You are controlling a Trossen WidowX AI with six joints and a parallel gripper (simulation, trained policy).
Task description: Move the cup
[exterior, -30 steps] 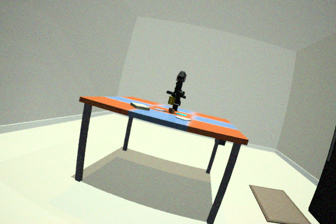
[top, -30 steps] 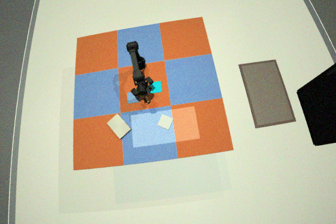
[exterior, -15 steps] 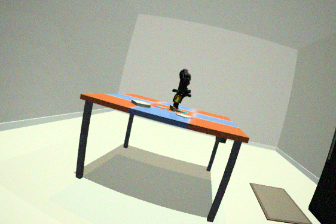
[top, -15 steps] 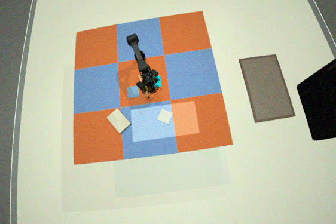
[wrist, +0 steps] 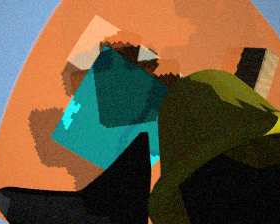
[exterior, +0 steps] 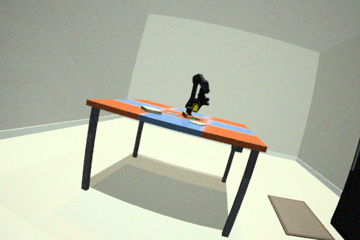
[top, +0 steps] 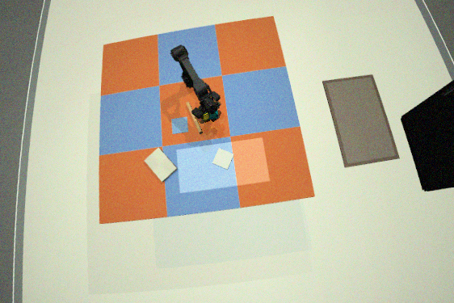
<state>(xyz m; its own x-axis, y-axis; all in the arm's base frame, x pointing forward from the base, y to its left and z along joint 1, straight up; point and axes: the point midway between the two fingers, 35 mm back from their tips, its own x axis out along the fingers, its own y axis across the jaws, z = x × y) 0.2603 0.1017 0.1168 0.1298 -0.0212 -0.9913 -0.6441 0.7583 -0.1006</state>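
Observation:
My gripper (top: 205,115) (exterior: 194,108) (wrist: 158,138) is shut on the yellow cup (top: 206,116) (exterior: 195,107) (wrist: 211,110). The cup is off the table and looks slightly tilted in the exterior view. In the wrist view it hangs beside and partly over the teal pad (top: 213,115) (exterior: 196,118) (wrist: 76,132), with a shadow on the pad. The arm covers much of this pad in the top view. The light blue pad (top: 179,125) (exterior: 173,114) lies to the left. The marbles cannot be made out in any view.
A wooden bar (top: 194,118) (exterior: 185,114) (wrist: 270,70) stands between the two pads. A cream block (top: 160,165) (exterior: 151,109) lies at the front left, and a thin white tile (top: 223,158) (exterior: 197,123) lies in front of the teal pad.

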